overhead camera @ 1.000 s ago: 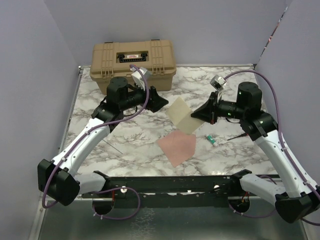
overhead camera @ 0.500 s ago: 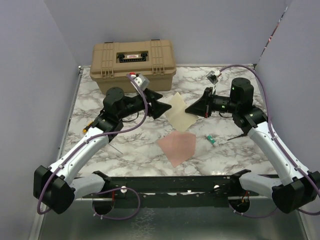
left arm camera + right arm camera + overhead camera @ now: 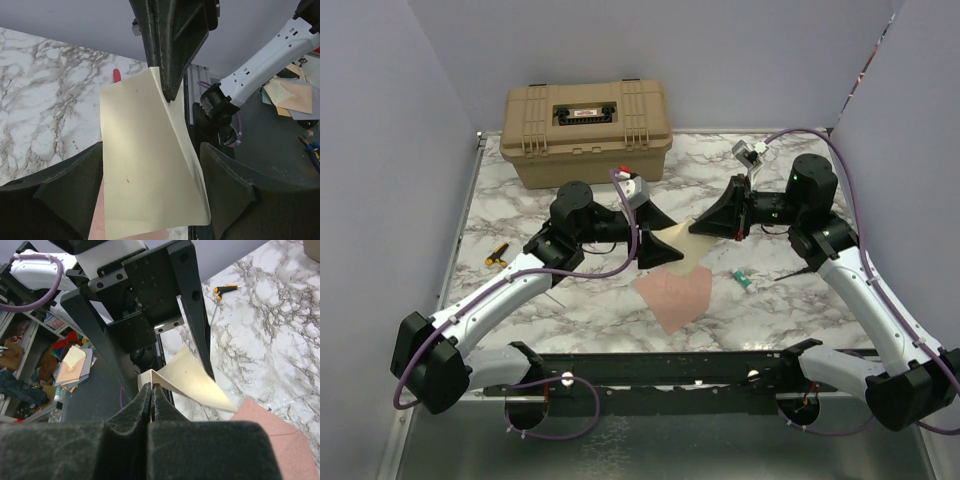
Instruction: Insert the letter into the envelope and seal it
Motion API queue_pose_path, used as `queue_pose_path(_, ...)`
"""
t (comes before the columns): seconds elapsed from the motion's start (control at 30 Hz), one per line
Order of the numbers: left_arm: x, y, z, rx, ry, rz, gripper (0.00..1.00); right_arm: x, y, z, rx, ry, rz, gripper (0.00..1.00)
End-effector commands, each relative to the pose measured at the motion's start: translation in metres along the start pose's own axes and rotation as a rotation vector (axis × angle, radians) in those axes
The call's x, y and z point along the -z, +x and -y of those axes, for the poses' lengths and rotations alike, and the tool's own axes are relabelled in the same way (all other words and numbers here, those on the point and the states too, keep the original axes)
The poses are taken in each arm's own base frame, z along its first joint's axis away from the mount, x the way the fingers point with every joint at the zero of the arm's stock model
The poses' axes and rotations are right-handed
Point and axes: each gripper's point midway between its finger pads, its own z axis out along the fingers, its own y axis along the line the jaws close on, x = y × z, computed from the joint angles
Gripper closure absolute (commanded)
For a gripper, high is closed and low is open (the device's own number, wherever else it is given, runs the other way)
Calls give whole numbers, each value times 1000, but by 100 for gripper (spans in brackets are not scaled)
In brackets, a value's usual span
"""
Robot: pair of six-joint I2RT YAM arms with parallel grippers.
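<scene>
One letter [image 3: 192, 380] in right tool's [image 3: 151, 386] grip

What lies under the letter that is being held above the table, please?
The envelope lies flat on the table below the letter. Its far part is covered by the letter and cannot be seen.
</scene>
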Motion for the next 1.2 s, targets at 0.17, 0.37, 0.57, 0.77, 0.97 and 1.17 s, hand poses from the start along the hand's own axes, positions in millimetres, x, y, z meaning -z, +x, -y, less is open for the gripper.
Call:
queue_pose_path(0.17, -8, -9, -7, 23, -42, 11, 38, -1, -7, 2, 38, 24, 7, 99)
queue_pose_path(0.37, 2, 14, -34, 92, -219, -100, 24, 5, -18, 15, 76, 152, 56, 99)
queue_pose_path(0.57, 6, 26, -33, 130, -231, -147, 31, 6, -26, 12, 87, 163, 84, 99)
queue_pose_path(0.77, 15, 37, -27, 98, -221, -185, 30, 11, -35, 5, 112, 185, 124, 99)
queue_pose_path(0.97, 35, 12, -37, -27, -328, -185, 14, 12, -22, 10, 109, 194, 74, 100)
queue_pose_path(1.17, 48, -18, -28, -127, -314, -146, 4, 11, -17, 20, 96, 220, 37, 99)
